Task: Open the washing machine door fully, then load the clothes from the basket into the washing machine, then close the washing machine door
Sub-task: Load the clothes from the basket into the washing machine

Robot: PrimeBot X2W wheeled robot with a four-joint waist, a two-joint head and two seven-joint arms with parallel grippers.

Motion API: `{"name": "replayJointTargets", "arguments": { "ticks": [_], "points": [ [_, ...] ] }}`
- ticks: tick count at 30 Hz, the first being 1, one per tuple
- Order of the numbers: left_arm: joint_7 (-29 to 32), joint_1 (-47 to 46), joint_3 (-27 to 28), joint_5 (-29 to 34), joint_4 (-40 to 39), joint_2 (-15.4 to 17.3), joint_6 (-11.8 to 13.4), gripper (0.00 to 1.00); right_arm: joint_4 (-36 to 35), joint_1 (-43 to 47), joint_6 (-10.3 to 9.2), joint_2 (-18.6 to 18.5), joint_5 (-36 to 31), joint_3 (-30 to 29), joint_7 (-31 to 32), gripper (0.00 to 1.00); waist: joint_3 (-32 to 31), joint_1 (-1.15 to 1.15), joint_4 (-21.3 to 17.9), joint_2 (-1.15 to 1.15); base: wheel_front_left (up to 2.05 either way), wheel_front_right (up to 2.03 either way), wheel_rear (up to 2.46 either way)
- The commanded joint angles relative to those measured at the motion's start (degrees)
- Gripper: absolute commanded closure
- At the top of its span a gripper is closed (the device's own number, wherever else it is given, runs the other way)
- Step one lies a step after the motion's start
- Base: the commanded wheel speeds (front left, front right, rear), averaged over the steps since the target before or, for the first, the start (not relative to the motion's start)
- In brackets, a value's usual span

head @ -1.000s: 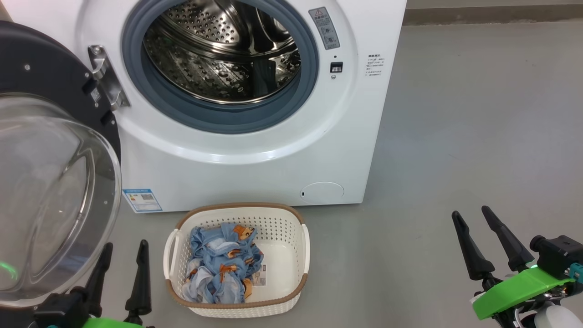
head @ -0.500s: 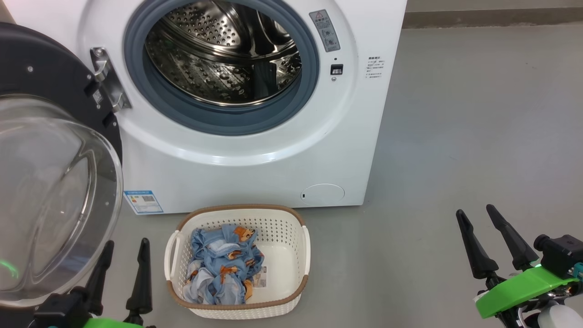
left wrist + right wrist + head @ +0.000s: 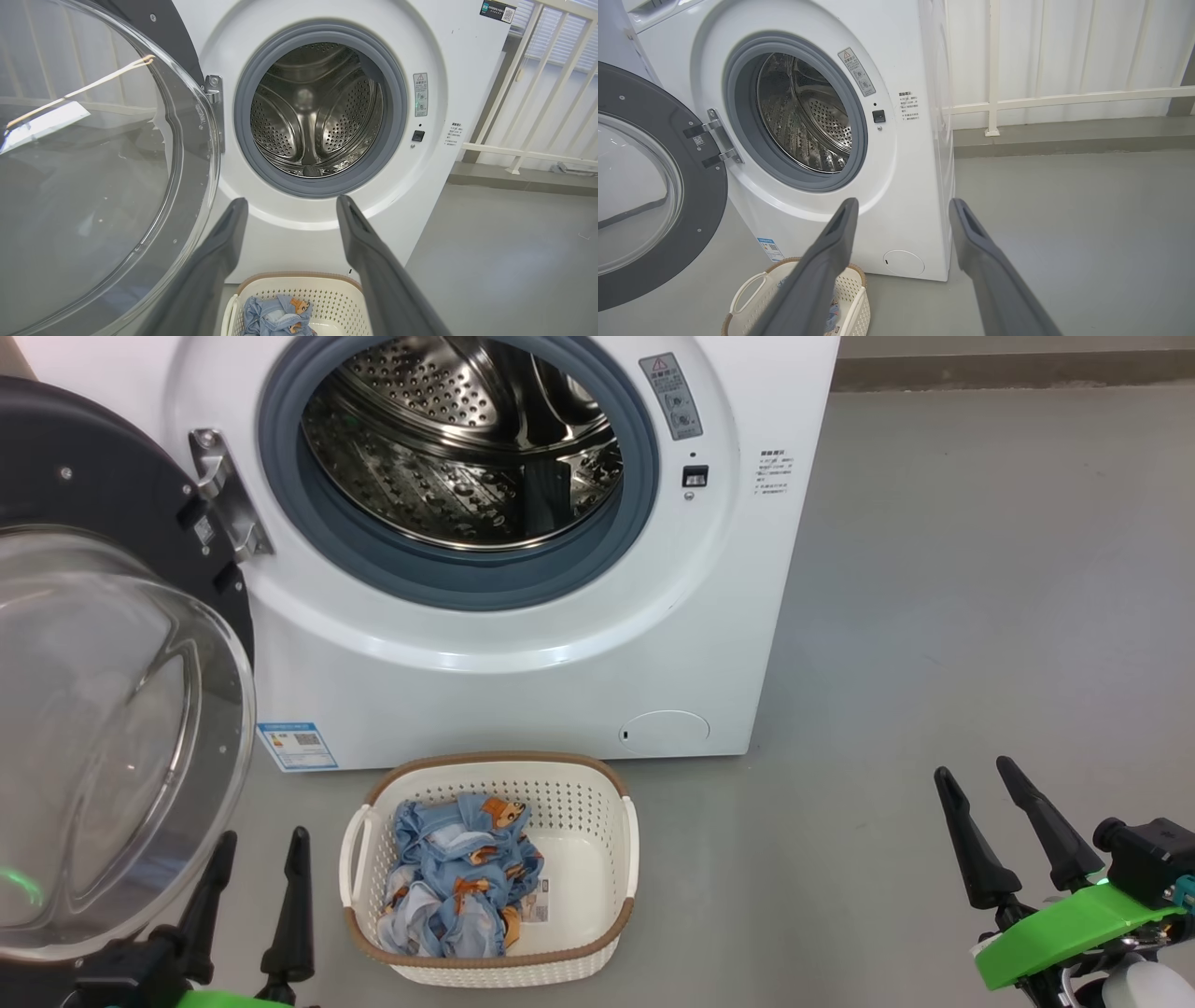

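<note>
Looking down from the head camera, I find the left pincer (image 3: 261,840) with its two dark fingers spread apart and empty. It sits low beside the left end of the basket (image 3: 495,759), near the lower edge of the washing machine door (image 3: 93,476). The right pincer (image 3: 975,768) also has its fingers apart and grips nothing, above bare floor (image 3: 934,616) well to the right of the basket.

The basket stands on the floor just in front of the washing machine (image 3: 523,691). The clothes (image 3: 457,887) lie bunched in its left half. A paper label (image 3: 536,902) lies on the basket bottom beside them, its print too small to read. The door is swung wide on its hinge (image 3: 224,495) at the left, exposing the drum (image 3: 448,457) within the grey gasket (image 3: 373,569).

Writing on the front panel:
- a blue sticker (image 3: 297,747) with a QR code, lower left;
- a grey warning label (image 3: 672,397) with a red triangle, right of the opening;
- small black print (image 3: 773,471) further right.

I can read none of it. A round flap (image 3: 665,730) sits at the lower right.
</note>
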Motion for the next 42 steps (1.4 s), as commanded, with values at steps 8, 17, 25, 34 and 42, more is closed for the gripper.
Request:
{"name": "replayJointTargets", "arguments": {
  "ticks": [8, 17, 25, 34, 42],
  "points": [
    [-0.69, -0.72, 3.03, 1.15, -0.67, 0.42, -0.98, 0.0, -1.09, 0.02, 0.09, -1.2, 0.18, 1.34, -0.69, 0.0, -0.04, 0.0, 0.09, 0.0, 0.0, 0.0, 0.0],
    [-0.69, -0.86, 3.68, 1.85, -0.37, -0.19, -1.6, 0.0, -0.87, -0.25, 0.09, -1.35, 0.33, 1.42, -0.69, 0.0, -0.01, 0.0, 0.2, 0.0, 0.0, 0.0, 0.0],
    [-0.69, -0.89, 3.94, 2.47, -0.32, -0.57, -1.96, 0.0, -0.86, -0.29, 0.09, -1.34, 0.41, 1.47, -0.69, 0.0, 0.18, 0.0, 0.2, 0.0, 0.09, -0.09, 0.0],
    [-0.69, -1.05, 4.22, 2.8, -0.29, -0.9, -2.22, 0.0, -0.92, -0.41, 0.09, -1.24, 0.33, 1.27, -0.69, 0.0, 0.44, 0.0, 0.25, 0.0, 1.04, -1.04, 0.0],
    [-0.69, -0.97, 4.41, 3.12, -0.35, -1.14, -2.34, 0.0, -0.95, -0.29, 0.09, -1.23, 0.41, 1.27, -0.69, 0.0, 0.34, 0.0, 0.31, 0.0, 1.45, -1.45, 0.0]
  ]
}}
